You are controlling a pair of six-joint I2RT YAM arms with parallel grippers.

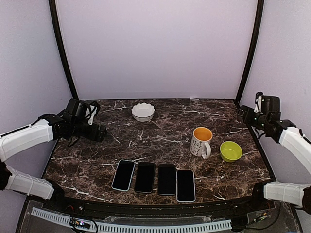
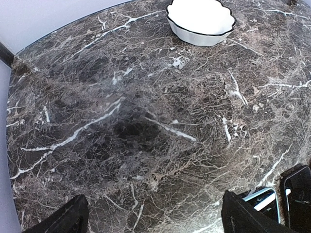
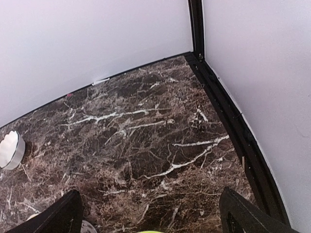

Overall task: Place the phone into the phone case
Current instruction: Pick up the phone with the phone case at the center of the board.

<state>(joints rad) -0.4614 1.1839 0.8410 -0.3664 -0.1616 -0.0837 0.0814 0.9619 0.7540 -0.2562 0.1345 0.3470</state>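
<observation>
Left wrist view: left gripper, fingers spread wide, holding nothing, above the bare marble table.

Right gripper: likewise spread and empty, at the far right corner.

Beyond the left gripper: white bowl at the back.

Toward the right: mug and green bowl.

Task items: four flat dark pieces in a row at the near edge, well apart from both grippers: blue-rimmed piece, two plain black pieces, white-rimmed piece. Which is phone and which is case cannot be told.

Progress, judged: no insertion in hand; picking, aligning and pressing in all remain.
</observation>
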